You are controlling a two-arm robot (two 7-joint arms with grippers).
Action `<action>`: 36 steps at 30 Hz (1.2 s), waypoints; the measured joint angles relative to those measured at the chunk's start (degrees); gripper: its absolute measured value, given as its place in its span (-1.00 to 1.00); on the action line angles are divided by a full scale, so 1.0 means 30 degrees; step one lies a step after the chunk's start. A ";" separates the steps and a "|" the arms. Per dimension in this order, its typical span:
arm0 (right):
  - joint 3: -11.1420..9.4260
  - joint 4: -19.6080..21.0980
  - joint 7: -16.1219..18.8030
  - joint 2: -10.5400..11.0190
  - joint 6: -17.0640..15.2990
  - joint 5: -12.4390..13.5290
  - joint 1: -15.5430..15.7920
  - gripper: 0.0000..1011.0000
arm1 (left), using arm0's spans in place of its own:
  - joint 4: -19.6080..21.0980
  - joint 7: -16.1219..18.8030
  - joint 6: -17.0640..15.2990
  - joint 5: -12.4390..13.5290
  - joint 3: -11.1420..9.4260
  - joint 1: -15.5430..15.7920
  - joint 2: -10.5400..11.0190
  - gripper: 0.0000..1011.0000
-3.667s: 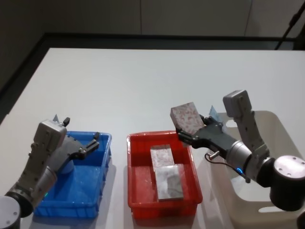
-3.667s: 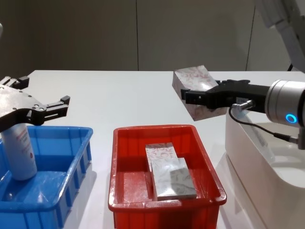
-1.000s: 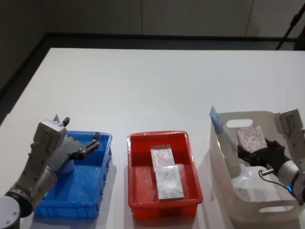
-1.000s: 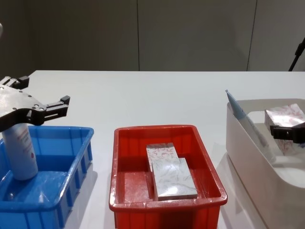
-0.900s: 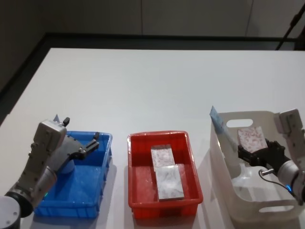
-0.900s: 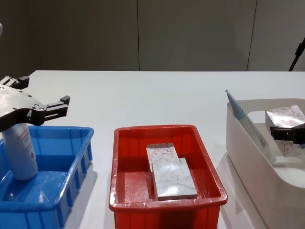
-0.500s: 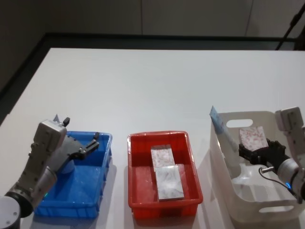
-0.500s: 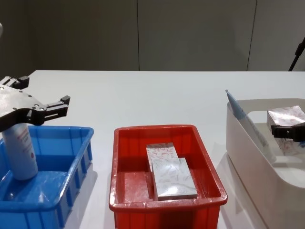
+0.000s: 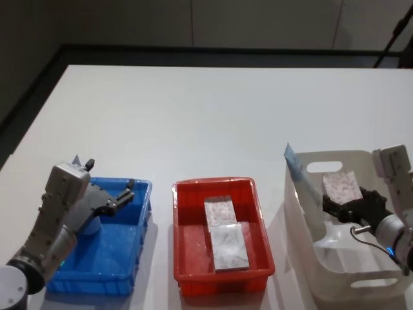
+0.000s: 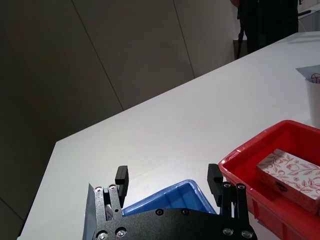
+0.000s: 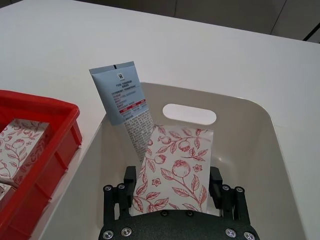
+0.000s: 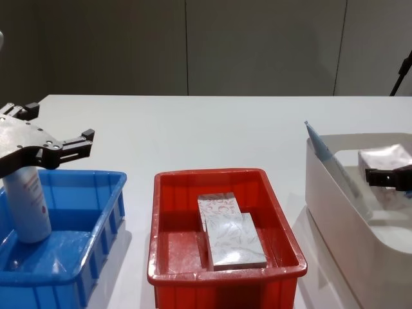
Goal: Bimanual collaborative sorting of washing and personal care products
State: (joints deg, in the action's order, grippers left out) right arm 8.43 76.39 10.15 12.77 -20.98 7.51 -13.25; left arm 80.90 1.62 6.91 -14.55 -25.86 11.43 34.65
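Note:
Two white leaf-pattern boxes (image 9: 218, 210) (image 9: 229, 245) lie flat in the red bin (image 9: 182, 239). A third box (image 9: 340, 185) (image 11: 172, 165) leans inside the white bin (image 9: 361, 284) against a pale-blue tube (image 9: 298, 169) (image 11: 125, 100). My right gripper (image 9: 348, 200) (image 11: 172, 176) is down in that bin, open, one finger on each side of the box. Another tube (image 12: 26, 206) stands in the blue bin (image 9: 132, 258). Over it hovers my left gripper (image 9: 111, 174) (image 10: 168, 175), open and holding nothing.
The three bins stand in a row along the table's near edge, blue on the left, red in the middle, white on the right. The white table (image 9: 206, 116) stretches bare beyond them. A dark stand (image 9: 395, 29) is at the far right.
3.7 s ago my right gripper held a box in the air by the red bin; it now sits inside the white bin. Over the last half second the box tipped back. The left arm stayed still.

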 joint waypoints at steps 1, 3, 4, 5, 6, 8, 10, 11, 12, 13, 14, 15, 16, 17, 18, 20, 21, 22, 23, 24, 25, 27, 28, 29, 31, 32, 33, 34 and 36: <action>0.0003 0.0005 0.0002 0.0004 0.0012 0.0002 0.0001 0.77 | 0.0001 0.0000 0.0000 0.0000 0.0000 0.0000 0.0000 0.98; 0.0006 0.0009 0.0004 0.0005 0.0016 0.0005 0.0004 0.84 | 0.0001 0.0000 0.0000 0.0000 0.0000 -0.0001 0.0000 0.98; 0.0007 0.0010 0.0006 0.0007 0.0019 0.0007 0.0005 0.87 | 0.0000 0.0000 0.0000 0.0001 0.0000 0.0000 0.0000 0.98; 0.0011 0.0013 0.0007 0.0009 0.0023 0.0010 0.0008 0.97 | 0.0001 0.0000 0.0000 0.0000 0.0001 0.0000 0.0000 0.98; 0.0012 0.0012 0.0007 0.0010 0.0024 0.0012 0.0010 0.98 | 0.0000 0.0000 0.0000 0.0000 0.0000 0.0000 0.0000 0.98; 0.0018 0.0018 0.0011 0.0013 0.0028 0.0017 0.0012 0.99 | 0.0000 0.0001 0.0000 0.0000 0.0000 0.0000 0.0000 0.98; 0.0023 0.0021 0.0014 0.0017 0.0033 0.0022 0.0017 0.98 | 0.0001 0.0000 0.0000 0.0000 0.0000 -0.0001 0.0000 0.98; 0.0025 0.0022 0.0015 0.0019 0.0033 0.0024 0.0019 0.99 | 0.0001 0.0000 -0.0001 0.0001 0.0001 0.0000 0.0000 0.98; 0.0027 0.0024 0.0017 0.0020 0.0034 0.0025 0.0019 0.98 | 0.0001 0.0000 0.0000 0.0000 0.0000 0.0000 0.0000 0.98; 0.0030 0.0026 0.0019 0.0022 0.0036 0.0026 0.0021 0.98 | 0.0001 0.0000 0.0000 0.0000 0.0000 -0.0001 0.0000 0.98; 0.0032 0.0027 0.0020 0.0025 0.0037 0.0027 0.0021 0.98 | 0.0001 0.0000 0.0000 0.0000 0.0000 0.0000 0.0000 0.98; 0.0034 0.0027 0.0021 0.0025 0.0038 0.0027 0.0021 0.98 | 0.0001 0.0000 0.0000 0.0000 0.0000 0.0000 0.0000 0.98; 0.0036 0.0028 0.0023 0.0027 0.0041 0.0027 0.0021 0.98 | 0.0001 0.0000 0.0000 0.0000 -0.0001 0.0000 0.0000 0.98; 0.0036 0.0028 0.0023 0.0027 0.0041 0.0027 0.0021 0.98 | 0.0001 0.0000 0.0000 0.0000 -0.0001 0.0000 0.0000 0.98; 0.0036 0.0028 0.0025 0.0028 0.0043 0.0027 0.0021 0.98 | 0.0001 0.0000 0.0000 0.0001 0.0000 0.0000 0.0000 0.98; 0.0036 0.0028 0.0027 0.0029 0.0045 0.0026 0.0022 0.98 | 0.0000 0.0000 0.0000 0.0000 -0.0001 -0.0001 0.0000 0.98; 0.0036 0.0028 0.0027 0.0029 0.0045 0.0026 0.0021 0.98 | 0.0001 0.0000 0.0000 0.0000 0.0000 -0.0001 0.0000 0.98; 0.0037 0.0029 0.0028 0.0029 0.0048 0.0026 0.0022 0.98 | 0.0001 0.0000 0.0000 0.0000 0.0001 -0.0001 0.0000 0.98; 0.0036 0.0028 0.0028 0.0029 0.0048 0.0026 0.0022 0.98 | 0.0000 0.0000 0.0000 0.0001 0.0000 -0.0001 -0.0001 0.98; 0.0037 0.0029 0.0028 0.0029 0.0048 0.0026 0.0021 0.99 | 0.0001 0.0000 0.0000 0.0001 0.0001 -0.0001 0.0000 0.98; 0.0037 0.0029 0.0028 0.0030 0.0048 0.0026 0.0021 0.99 | 0.0001 0.0000 -0.0001 0.0000 0.0000 0.0000 0.0001 0.98; 0.0037 0.0029 0.0027 0.0030 0.0049 0.0026 0.0021 0.98 | 0.0000 0.0000 0.0000 0.0000 0.0000 0.0000 0.0000 0.98; 0.0037 0.0029 0.0028 0.0029 0.0049 0.0025 0.0022 0.99 | 0.0001 0.0000 0.0000 0.0000 -0.0001 -0.0001 0.0000 0.98; 0.0038 0.0029 0.0028 0.0029 0.0049 0.0025 0.0022 0.98 | 0.0001 0.0000 0.0000 0.0000 0.0000 0.0000 0.0000 0.98; 0.0028 0.0079 0.0079 0.0036 0.0249 -0.0060 0.0064 0.98 | 0.0001 0.0000 0.0000 0.0000 0.0000 0.0000 0.0000 0.98; 0.0027 0.0114 0.0103 0.0041 0.0328 -0.0105 0.0085 0.98 | 0.0000 0.0000 -0.0001 0.0000 0.0000 0.0000 0.0000 0.98; 0.0019 0.0182 0.0140 0.0051 0.0464 -0.0199 0.0132 0.98 | 0.0000 0.0000 0.0000 0.0000 0.0000 0.0000 0.0000 0.98; 0.0019 0.0182 0.0140 0.0051 0.0464 -0.0199 0.0132 0.99 | 0.0001 -0.0001 0.0000 0.0000 0.0000 -0.0001 0.0000 0.98; 0.0017 0.0246 0.0179 0.0064 0.0672 -0.0328 0.0185 0.98 | 0.0001 0.0000 0.0000 0.0000 0.0000 0.0000 -0.0001 0.98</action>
State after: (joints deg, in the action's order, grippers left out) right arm 8.48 77.13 10.69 12.96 -18.96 6.53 -12.70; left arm 80.90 1.62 6.91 -14.55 -25.86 11.43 34.64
